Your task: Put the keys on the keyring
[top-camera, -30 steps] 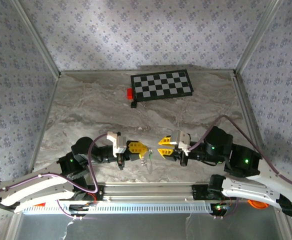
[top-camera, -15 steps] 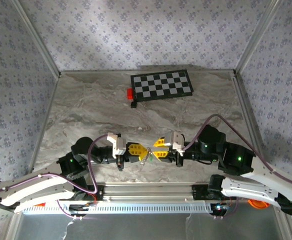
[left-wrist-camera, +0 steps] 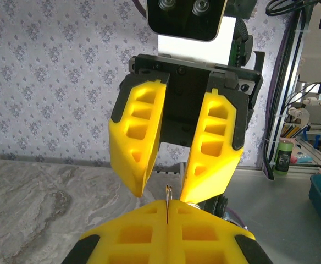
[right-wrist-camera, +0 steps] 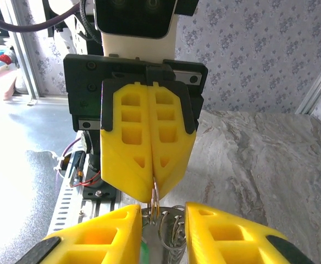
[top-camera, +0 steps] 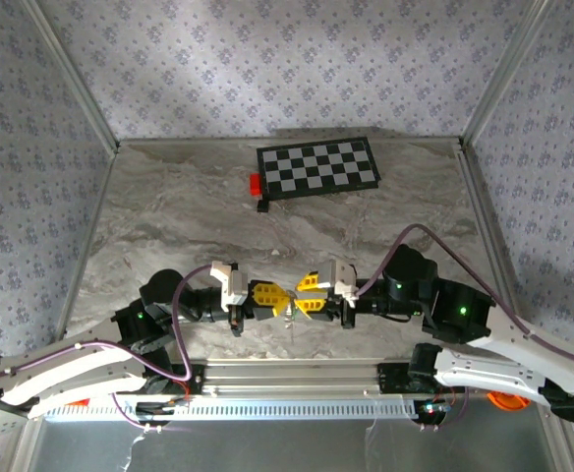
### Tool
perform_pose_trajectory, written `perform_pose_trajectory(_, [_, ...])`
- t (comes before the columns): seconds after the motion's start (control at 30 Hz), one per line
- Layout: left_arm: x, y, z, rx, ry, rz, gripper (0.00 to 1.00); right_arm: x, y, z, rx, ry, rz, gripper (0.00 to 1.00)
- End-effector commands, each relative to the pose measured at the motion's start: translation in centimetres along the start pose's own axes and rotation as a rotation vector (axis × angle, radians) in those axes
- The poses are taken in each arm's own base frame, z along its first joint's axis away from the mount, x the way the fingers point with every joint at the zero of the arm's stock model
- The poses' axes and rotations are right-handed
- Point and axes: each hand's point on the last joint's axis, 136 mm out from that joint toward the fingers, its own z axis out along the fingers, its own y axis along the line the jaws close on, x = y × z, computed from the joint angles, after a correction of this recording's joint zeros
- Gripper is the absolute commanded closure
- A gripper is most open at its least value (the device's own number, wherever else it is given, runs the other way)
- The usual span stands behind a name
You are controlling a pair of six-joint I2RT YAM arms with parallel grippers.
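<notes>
Nearest us, a ribbed aluminium rail (top-camera: 297, 374) carries both arm bases along the table's front edge. Just beyond it the left gripper (top-camera: 283, 299) and right gripper (top-camera: 301, 298) meet tip to tip over the front strip of the grey-veined marble tabletop (top-camera: 169, 226). The left jaws are pressed together on the thin grey metal keyring (right-wrist-camera: 154, 192), which we see edge-on between the yellow pads. The right jaws stand apart, one on each side of the hanging metal. Below the ring, coiled wire and flat silvery pieces (right-wrist-camera: 170, 231) hang in a bunch; we cannot tell the keys from the ring coils there. A speck of bright green (right-wrist-camera: 144, 248) shows beside them. Past the grippers the marble lies bare to the black-and-white checkerboard card (top-camera: 318, 167) near the back edge. A small red block (top-camera: 256, 183) sits against that card's left end. Aluminium frame posts (top-camera: 484, 226) and pale floral-patterned walls (top-camera: 267, 69) bound the sides and rear.
</notes>
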Motion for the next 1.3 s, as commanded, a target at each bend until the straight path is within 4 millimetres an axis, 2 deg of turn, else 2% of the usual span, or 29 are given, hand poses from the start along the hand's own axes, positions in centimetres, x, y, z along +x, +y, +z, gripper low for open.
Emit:
perform_pose_trajectory(0.0, [-2.5, -1.0, -0.3, 0.037, -0.076, 0.034, 1.00, -0.1, 0.2, 0.3, -0.013, -0.017, 0.011, 0.74])
perform_pose_trajectory(0.37, [-2.2, -0.8, -0.2, 0.030, -0.070, 0.033, 1.00, 0.4, 0.2, 0.7, -0.015, -0.007, 0.017, 0.88])
perform_pose_trajectory(0.5, [-1.6, -0.4, -0.2, 0.006, -0.049, 0.037, 1.00, 0.5, -0.1, 0.7, -0.001, 0.002, 0.013, 1.00])
perform_pose_trajectory(0.6, [-0.6, 0.5, -0.2, -0.045, 0.001, 0.043, 1.00, 0.8, -0.6, 0.5, 0.031, 0.028, 0.003, 1.00])
perform_pose_trajectory(0.77, [0.8, 1.3, -1.2, -0.107, 0.107, 0.064, 0.78, 2.3, -1.3, -0.1, 0.065, 0.168, -0.011, 1.00])
perform_pose_trajectory(0.93, [1.2, 1.4, -2.0, -0.128, 0.205, 0.079, 0.77, 4.5, -1.3, -0.6, 0.051, 0.341, -0.032, 1.00])
perform_pose_trajectory(1.1, [1.3, 1.4, -2.0, -0.124, 0.231, 0.080, 0.77, 5.2, -0.9, -0.8, 0.017, 0.425, -0.037, 1.00])
perform_pose_trajectory(1.13, [1.3, 1.3, -1.8, -0.119, 0.231, 0.079, 0.76, 4.3, -1.0, -0.9, 0.018, 0.411, -0.040, 1.00])
perform_pose_trajectory(1.27, [1.1, 0.9, -1.1, -0.084, 0.197, 0.064, 0.74, 4.2, -0.7, -0.7, -0.009, 0.445, -0.016, 1.00])
